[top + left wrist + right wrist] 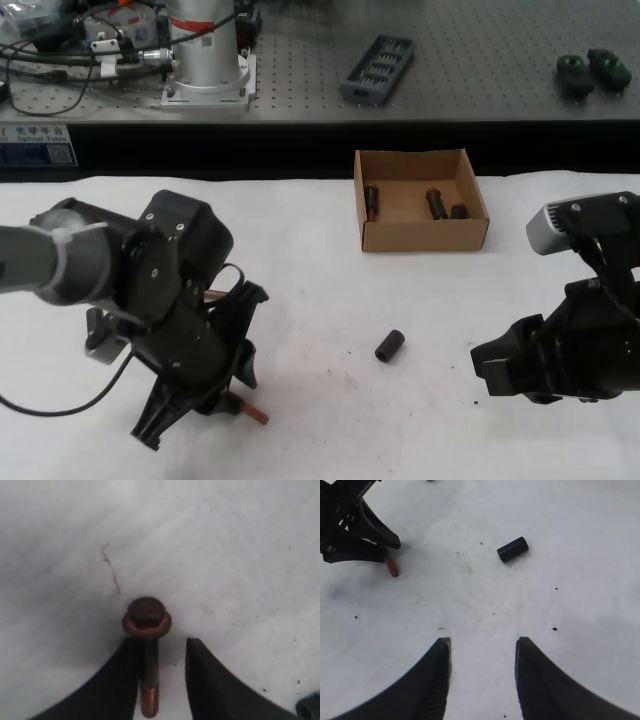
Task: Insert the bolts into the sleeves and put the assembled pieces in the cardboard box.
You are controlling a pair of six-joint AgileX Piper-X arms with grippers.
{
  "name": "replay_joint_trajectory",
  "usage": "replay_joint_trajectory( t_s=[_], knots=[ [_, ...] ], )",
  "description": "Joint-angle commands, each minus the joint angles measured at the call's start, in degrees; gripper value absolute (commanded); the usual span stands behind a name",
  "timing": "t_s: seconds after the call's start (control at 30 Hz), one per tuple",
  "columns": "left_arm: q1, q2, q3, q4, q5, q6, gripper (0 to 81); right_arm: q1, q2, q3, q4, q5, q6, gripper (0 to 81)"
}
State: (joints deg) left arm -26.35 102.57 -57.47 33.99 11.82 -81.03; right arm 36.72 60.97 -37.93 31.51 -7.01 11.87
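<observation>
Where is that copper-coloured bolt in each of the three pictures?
High view: bolt pokes out beneath the left hand, lower left.
Left wrist view: bolt lies between that hand's fingers.
Right wrist view: bolt far off, under the same hand.
Shared landmark: the left hand.

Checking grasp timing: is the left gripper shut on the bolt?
Open: the left gripper straddles the bolt, a gap showing between shank and one finger.

Beneath both pairs of jaws we see a white table [300,240] dotted with dark specks [554,628]. Well beyond the jaws we see a perforated metal board [480,40] carrying a grey ribbed rack [378,68], 2 dark pieces [575,72], a metal column [205,45] and cables [30,72].
</observation>
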Motion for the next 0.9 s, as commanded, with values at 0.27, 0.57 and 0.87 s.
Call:
replay_joint_trajectory(
  t_s=[0.27,0.57,0.87],
  knots=[
    [-0.1,2.1,-2.5,2.0,0.4,0.4,0.7,-0.3,0.0,-0.1,0.7,-0.4,0.1,31.3],
    [1.1,-1.3,-2.5,-0.1,2.6,23.1,0.7,-0.9,0.0,-0.1,-1.5,-0.4,9.8,31.3],
    [7.5,-10.5,-1.0,-13.8,14.7,41.1,0.7,-0.9,3.5,-0.1,-7.0,-0.4,20.9,31.4]
  ],
)
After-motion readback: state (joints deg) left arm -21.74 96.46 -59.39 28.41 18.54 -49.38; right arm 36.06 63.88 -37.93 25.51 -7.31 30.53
